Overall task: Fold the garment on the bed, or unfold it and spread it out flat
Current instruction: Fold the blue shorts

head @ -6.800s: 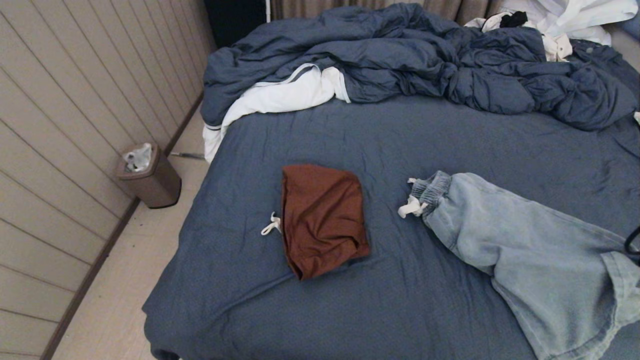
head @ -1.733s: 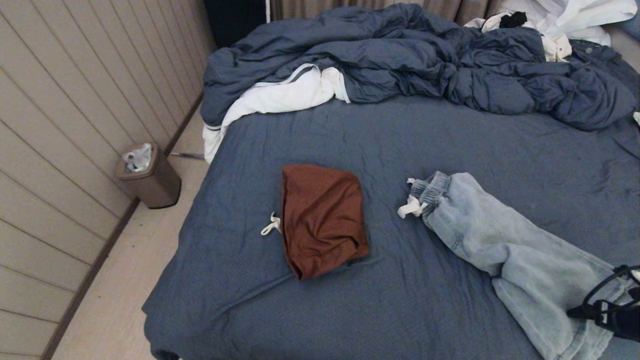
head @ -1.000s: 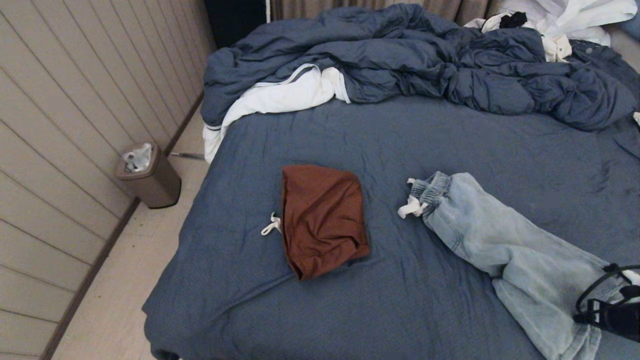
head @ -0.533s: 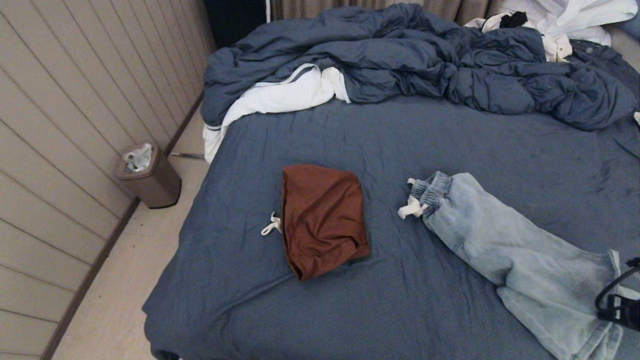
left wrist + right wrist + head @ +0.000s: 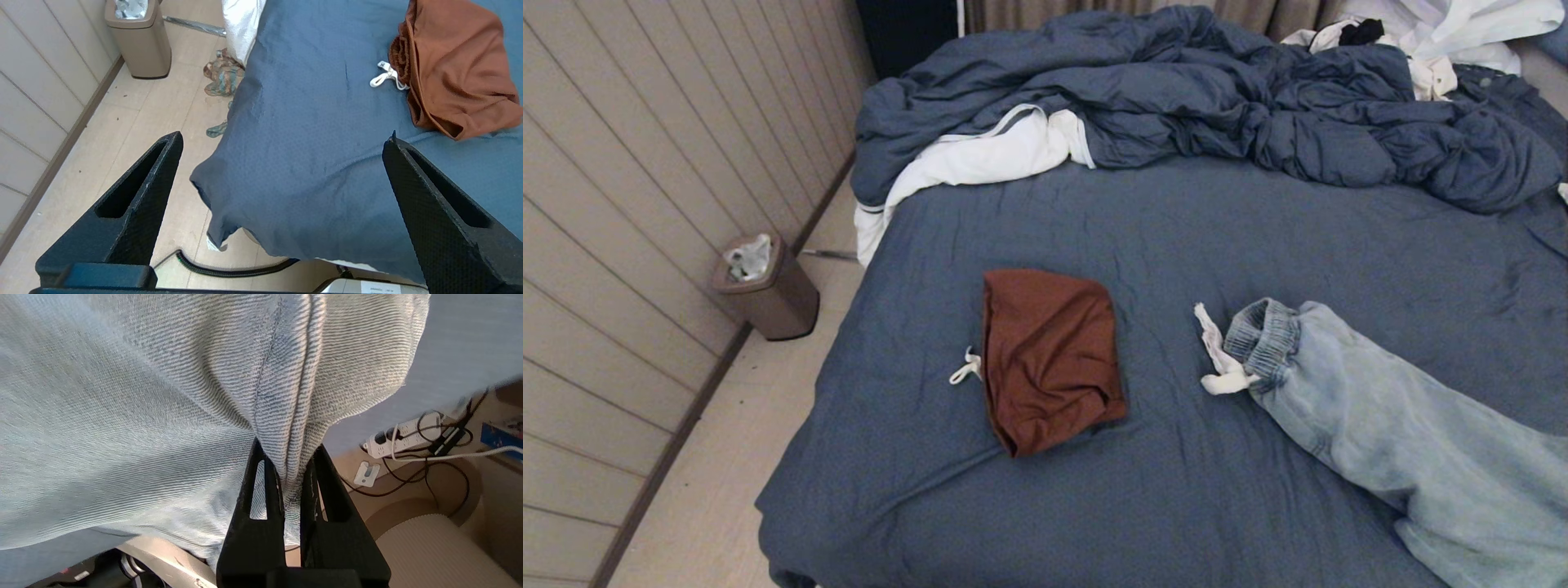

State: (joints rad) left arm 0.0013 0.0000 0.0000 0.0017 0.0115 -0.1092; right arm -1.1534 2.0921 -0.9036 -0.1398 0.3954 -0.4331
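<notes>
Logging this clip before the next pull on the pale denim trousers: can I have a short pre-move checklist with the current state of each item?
1. Right end effector shut on the pale blue denim trousers: ok.
2. Grip sits on a bunched fold with a seam: ok.
3. Trousers spread flat: not ok, creased.
4. Left end effector open, empty, over the slate-blue bed corner: ok.
5. Folded rust-brown shorts apart from the trousers: ok.
6. White drawstring free of snags: cannot tell.

Light-blue jeans [image 5: 1405, 441] now dragged rightward and nearer, waistband shifted, right claw [image 5: 291, 457] out of head view.
</notes>
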